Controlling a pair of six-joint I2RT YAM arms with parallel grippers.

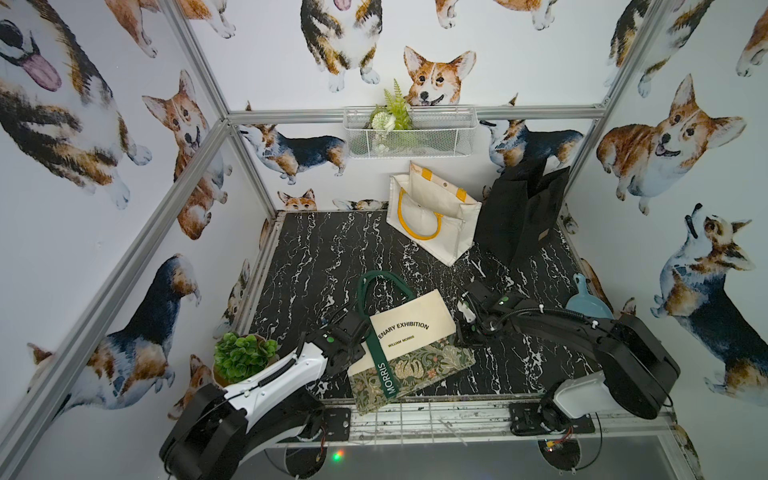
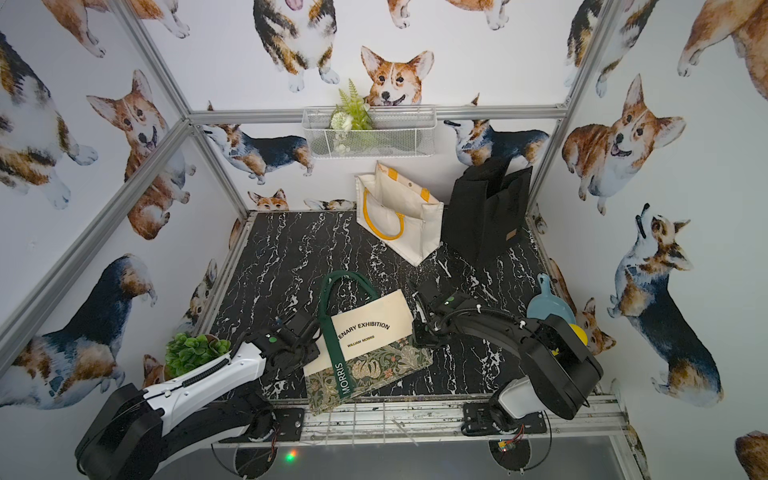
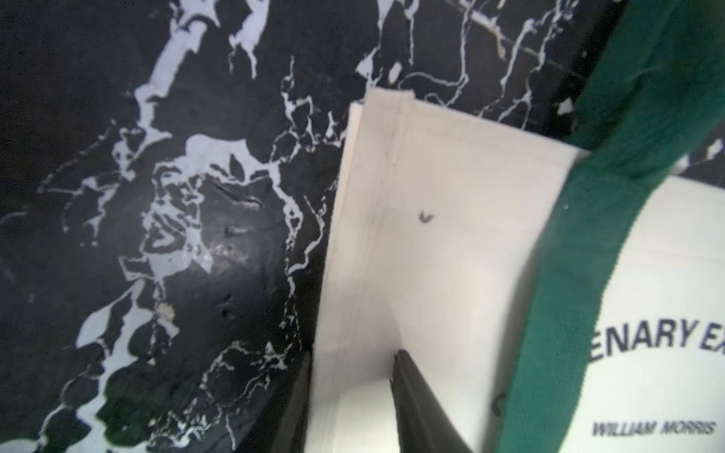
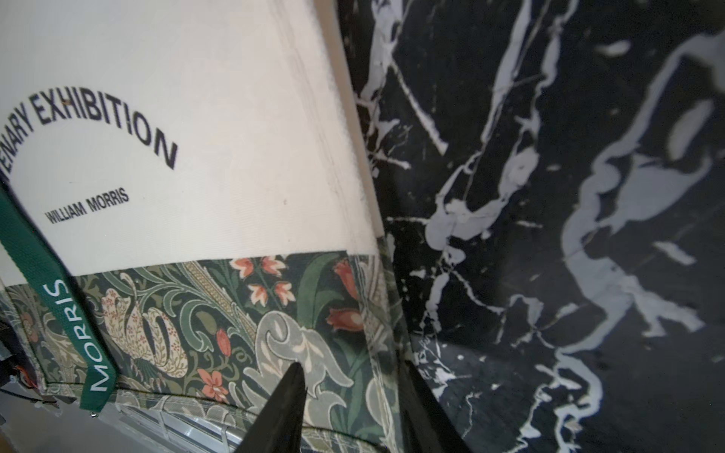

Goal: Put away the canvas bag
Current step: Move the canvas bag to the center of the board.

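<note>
The canvas bag (image 1: 409, 332) (image 2: 370, 332) lies flat at the front of the black marble table (image 1: 324, 257). It is cream with "EXHIBITION" lettering, a floral lower band and green straps (image 1: 384, 370). My left gripper (image 1: 362, 333) (image 2: 314, 332) is at the bag's left edge. In the left wrist view that gripper (image 3: 353, 353) stands open, one finger on the cream cloth (image 3: 431, 235) and one off the edge. My right gripper (image 1: 460, 337) (image 2: 417, 336) is at the bag's right edge. In the right wrist view it (image 4: 352, 364) straddles the floral band's (image 4: 321, 333) edge, open.
At the back stand a white tote with yellow handles (image 1: 432, 216) and a black bag (image 1: 519, 216). A wire basket (image 1: 409, 133) with greenery hangs on the back wall. There is a potted plant (image 1: 243, 357) front left and a blue scoop (image 1: 586, 303) at the right edge.
</note>
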